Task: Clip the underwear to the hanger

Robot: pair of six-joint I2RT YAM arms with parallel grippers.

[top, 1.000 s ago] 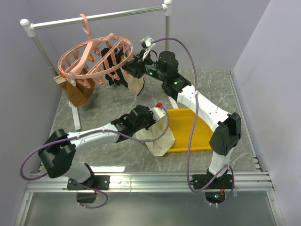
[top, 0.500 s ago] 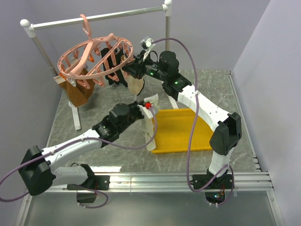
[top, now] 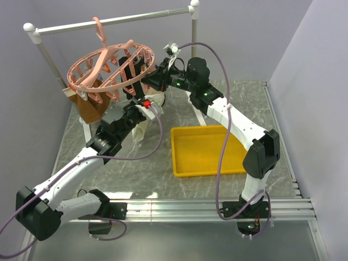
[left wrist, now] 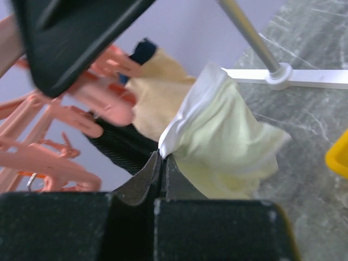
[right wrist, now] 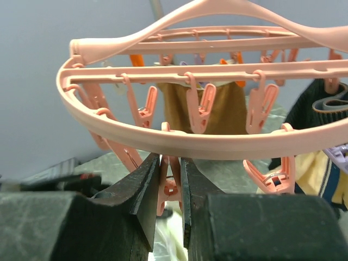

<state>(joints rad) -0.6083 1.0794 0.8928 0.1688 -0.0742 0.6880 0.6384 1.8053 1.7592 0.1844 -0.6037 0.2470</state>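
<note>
The pink round hanger (top: 109,68) hangs by its hook from the white rail, with brown, black and tan garments clipped on. My right gripper (right wrist: 169,179) is shut on one pink clip (right wrist: 171,185) under the hanger ring (right wrist: 179,142), at the ring's right side (top: 152,76). My left gripper (left wrist: 162,160) is shut on a corner of the pale cream underwear (left wrist: 223,141) and holds it up just below the ring, near the right gripper (top: 145,106). The underwear (top: 140,128) hangs down from it above the table.
A yellow tray (top: 206,149) lies on the marble table right of centre. The white rail's post (top: 51,65) and foot (left wrist: 288,76) stand at the back left. Tan (left wrist: 155,98) and black (left wrist: 117,144) garments hang close beside the underwear.
My left arm has lifted the underwear off the tray area and carried it up and left to just under the hanger ring. The right gripper has stayed at the ring.
</note>
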